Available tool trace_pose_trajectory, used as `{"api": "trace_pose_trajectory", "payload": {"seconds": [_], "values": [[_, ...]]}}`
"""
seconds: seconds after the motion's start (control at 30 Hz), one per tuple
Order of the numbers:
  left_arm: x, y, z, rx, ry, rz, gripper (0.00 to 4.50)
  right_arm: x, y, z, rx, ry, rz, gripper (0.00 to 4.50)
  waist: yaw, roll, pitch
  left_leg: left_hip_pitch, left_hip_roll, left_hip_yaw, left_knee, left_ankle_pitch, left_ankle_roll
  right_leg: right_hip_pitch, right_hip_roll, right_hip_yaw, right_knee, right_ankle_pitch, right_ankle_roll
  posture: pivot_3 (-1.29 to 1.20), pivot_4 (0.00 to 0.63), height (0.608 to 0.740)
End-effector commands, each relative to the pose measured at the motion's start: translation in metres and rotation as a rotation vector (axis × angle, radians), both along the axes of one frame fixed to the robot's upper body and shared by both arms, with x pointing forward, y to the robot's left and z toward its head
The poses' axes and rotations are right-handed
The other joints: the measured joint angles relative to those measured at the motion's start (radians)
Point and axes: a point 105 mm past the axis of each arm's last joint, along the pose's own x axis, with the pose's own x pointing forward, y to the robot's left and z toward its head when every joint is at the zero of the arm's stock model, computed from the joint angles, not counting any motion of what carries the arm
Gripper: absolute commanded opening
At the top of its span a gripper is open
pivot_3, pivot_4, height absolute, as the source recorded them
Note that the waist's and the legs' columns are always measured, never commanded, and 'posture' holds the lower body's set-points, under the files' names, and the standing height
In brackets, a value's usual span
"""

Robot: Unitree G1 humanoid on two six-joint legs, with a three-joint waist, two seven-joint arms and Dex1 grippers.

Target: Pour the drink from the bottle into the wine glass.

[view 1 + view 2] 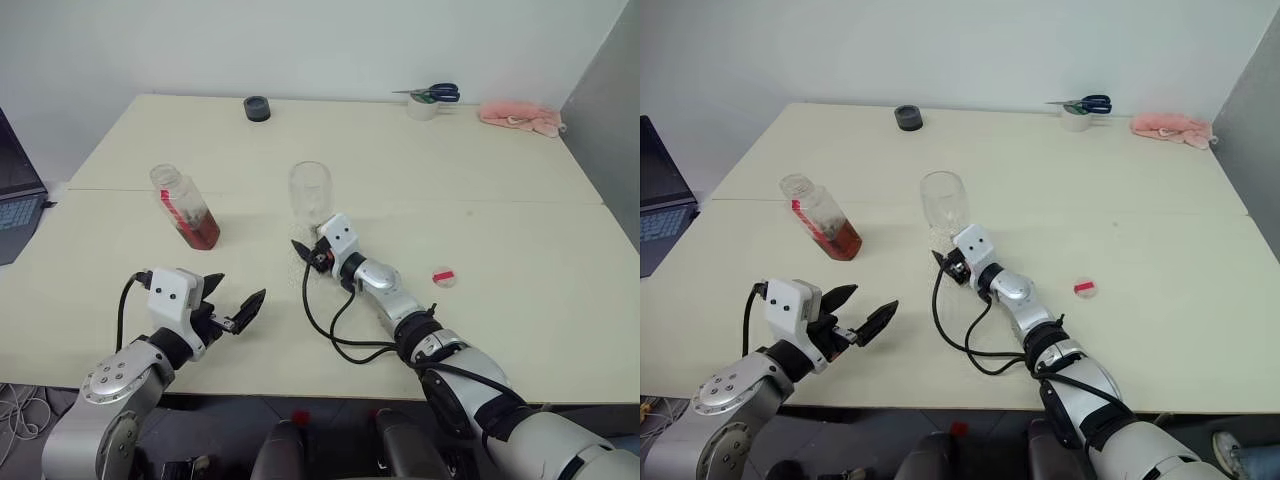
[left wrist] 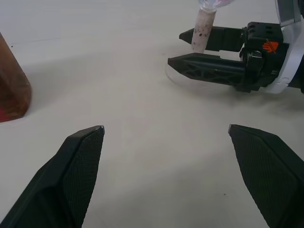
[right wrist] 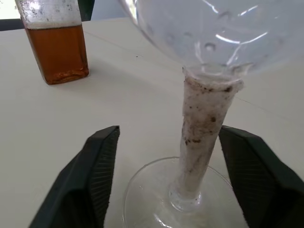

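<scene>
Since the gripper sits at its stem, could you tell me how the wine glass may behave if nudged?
The wine glass looks top-heavy: a wide bowl on a thin stem, so it may tip. It appears empty, so probably light. Clear and thin-walled, it is likely fragile.

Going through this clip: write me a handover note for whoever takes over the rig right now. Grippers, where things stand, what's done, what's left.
Left gripper: open, holding nothing, hovering over the table short of the bottle.
Right gripper: open, its fingers either side of the wine glass stem, not clamping it.
Bottle: upright on the table to the robot's left, uncapped, drink inside.
Red-and-white cap: on the table, right of the right arm.
Wine glass: upright, empty.
Done: cap off, glass placed.
Left: grasp the bottle, pour, set it back.
</scene>
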Motion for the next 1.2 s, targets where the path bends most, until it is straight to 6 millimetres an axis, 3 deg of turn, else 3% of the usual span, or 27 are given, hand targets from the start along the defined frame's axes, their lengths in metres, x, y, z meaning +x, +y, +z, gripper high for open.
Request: {"api": "trace_pose_trajectory", "payload": {"seconds": [0.03,0.13,0.27,0.37,0.47,0.53,0.67,0.83,1.2], "values": [[-0.002,0.010,0.003,0.009,-0.019,0.022,4.50,-0.009,0.014,0.017,0.037,-0.068,0.069,4.46,0.000,0.000,0.000,0.000,0.000,0.000,0.000,0.000,0.000,0.000,0.000,0.000,0.000,0.000,0.000,0.00,0.150,0.740],[-0.003,0.026,0.000,-0.003,-0.032,0.099,4.50,-0.019,0.006,0.015,-0.008,-0.100,0.152,4.46,0.000,0.000,0.000,0.000,0.000,0.000,0.000,0.000,0.000,0.000,0.000,0.000,0.000,0.000,0.000,0.00,0.150,0.740],[0.000,0.059,0.003,-0.013,-0.115,0.260,4.50,-0.031,-0.027,0.015,-0.051,-0.070,0.207,4.46,0.011,0.000,0.000,-0.001,0.000,-0.001,0.000,0.000,0.000,0.000,-0.001,-0.001,0.000,0.000,0.000,0.00,0.150,0.740],[0.001,0.079,0.011,-0.010,-0.175,0.337,4.50,-0.050,-0.063,0.021,-0.122,-0.014,0.295,4.46,0.021,0.000,0.000,-0.002,-0.002,-0.003,0.001,0.000,0.000,0.001,-0.002,-0.002,-0.001,0.000,0.000,0.00,0.150,0.740],[0.005,0.086,0.020,-0.005,-0.221,0.350,4.50,-0.060,-0.093,0.035,-0.197,0.014,0.343,4.46,0.025,0.000,0.000,-0.001,-0.002,-0.002,0.002,0.000,0.000,0.002,-0.002,-0.002,-0.002,0.000,0.000,0.00,0.150,0.740],[0.010,0.088,0.026,-0.006,-0.240,0.349,4.50,-0.052,-0.108,0.047,-0.224,0.002,0.305,4.46,0.024,-0.001,0.000,-0.001,-0.002,-0.002,0.003,0.000,0.000,0.002,-0.002,-0.002,-0.001,0.000,0.001,0.00,0.150,0.740],[0.023,0.083,0.030,-0.002,-0.258,0.328,4.50,-0.038,-0.106,0.052,-0.185,0.017,0.246,4.46,0.007,-0.001,-0.001,0.002,0.002,-0.002,0.003,0.001,0.001,0.003,0.003,-0.002,-0.001,-0.001,0.002,0.00,0.150,0.740],[0.030,0.077,0.032,-0.001,-0.267,0.311,4.50,-0.044,-0.092,0.050,-0.158,0.001,0.266,4.46,0.008,-0.001,-0.001,0.000,0.006,-0.001,0.002,0.001,0.001,0.002,0.006,-0.002,-0.001,0.001,-0.002,0.00,0.150,0.740],[0.028,0.077,0.026,0.011,-0.245,0.311,4.50,-0.051,-0.095,0.041,-0.187,0.026,0.284,4.46,0.009,-0.001,-0.001,0.000,0.008,0.000,0.003,0.000,0.000,0.002,0.007,-0.002,-0.001,0.001,-0.002,0.00,0.150,0.740]]}}
